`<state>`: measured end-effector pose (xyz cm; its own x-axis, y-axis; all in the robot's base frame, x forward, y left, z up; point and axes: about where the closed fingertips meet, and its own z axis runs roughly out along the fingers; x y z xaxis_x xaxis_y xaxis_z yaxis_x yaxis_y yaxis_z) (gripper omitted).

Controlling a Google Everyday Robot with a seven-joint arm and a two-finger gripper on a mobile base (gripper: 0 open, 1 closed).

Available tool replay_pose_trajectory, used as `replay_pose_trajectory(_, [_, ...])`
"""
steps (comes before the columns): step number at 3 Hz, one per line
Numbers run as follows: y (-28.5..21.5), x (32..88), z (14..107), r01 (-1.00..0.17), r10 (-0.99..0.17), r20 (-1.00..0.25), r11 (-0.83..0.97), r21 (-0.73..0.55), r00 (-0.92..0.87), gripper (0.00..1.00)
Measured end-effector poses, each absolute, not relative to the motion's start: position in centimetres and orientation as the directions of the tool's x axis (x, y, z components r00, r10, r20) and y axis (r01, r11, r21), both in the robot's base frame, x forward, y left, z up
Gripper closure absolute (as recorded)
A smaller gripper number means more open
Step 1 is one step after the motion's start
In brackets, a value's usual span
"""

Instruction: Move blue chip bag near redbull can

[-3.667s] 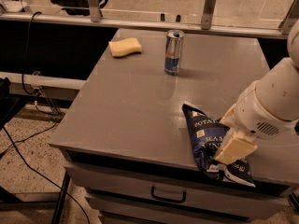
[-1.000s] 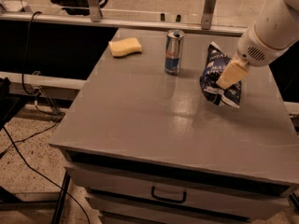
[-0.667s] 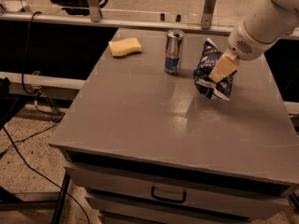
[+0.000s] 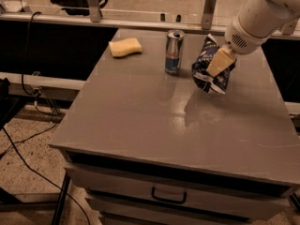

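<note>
One claw (image 4: 220, 62), clamped on the bag (image 4: 204, 59), holds it clear of the table (image 4: 140, 121), just right of the can (image 4: 174, 53), seemingly for set-down beside it.

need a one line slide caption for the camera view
Gripper holds the blue chip bag beside the redbull can, over the grey table.

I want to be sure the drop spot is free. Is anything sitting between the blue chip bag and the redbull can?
Nothing visible. The pincer holds the blue chip bag close beside the redbull can, only bare table between them. The yellow sponge lies on the can's other side.
</note>
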<state>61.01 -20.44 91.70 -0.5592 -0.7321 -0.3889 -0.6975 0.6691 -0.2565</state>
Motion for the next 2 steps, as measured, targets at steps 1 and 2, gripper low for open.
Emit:
replay_pose_trajectory(1, [-20.43,60.95,91.71,-0.698,-0.733,-0.388,0.669,-0.257,-0.559,0.58])
replay_pose_trajectory(2, [-20.37,60.89,91.71,-0.699,-0.733,-0.388,0.668,-0.257,-0.558,0.27])
